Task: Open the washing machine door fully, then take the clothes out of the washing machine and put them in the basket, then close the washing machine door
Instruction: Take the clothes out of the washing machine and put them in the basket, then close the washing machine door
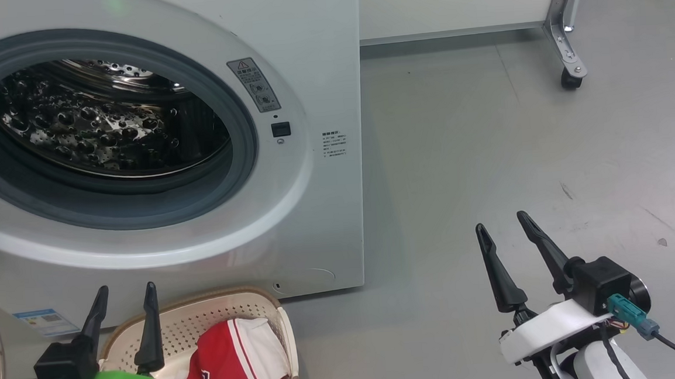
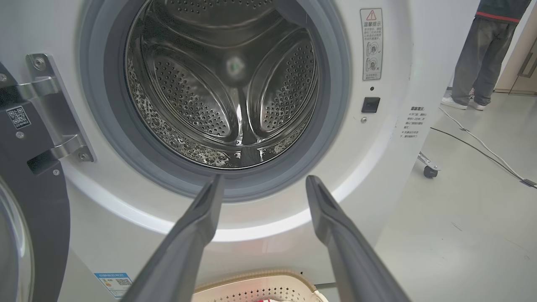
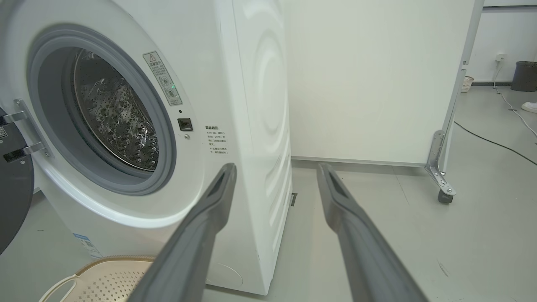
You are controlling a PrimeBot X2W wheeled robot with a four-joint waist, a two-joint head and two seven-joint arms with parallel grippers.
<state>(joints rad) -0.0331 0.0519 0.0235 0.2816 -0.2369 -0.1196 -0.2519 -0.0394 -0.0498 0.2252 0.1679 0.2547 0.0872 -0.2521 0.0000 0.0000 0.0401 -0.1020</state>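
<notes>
Wide-open empty left tool [image 1: 127, 286], right tool [image 1: 500, 220] likewise, clothes [image 1: 231, 360] half-hidden in basket [image 1: 205, 320], door [image 2: 46, 226] cropped.

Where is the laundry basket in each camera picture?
Head view: the basket, bottom left, holding the clothes.
Left wrist view: the basket at the bottom edge, centre.
Right wrist view: the basket in the bottom left corner.
Shared landmark: the black latch socket on the washing machine.

White partition [image 3: 369, 75] w/ caster [image 1: 571, 78] – person [image 2: 482, 54] standing in bkgd, cable [image 3: 495, 143] on floor.
</notes>
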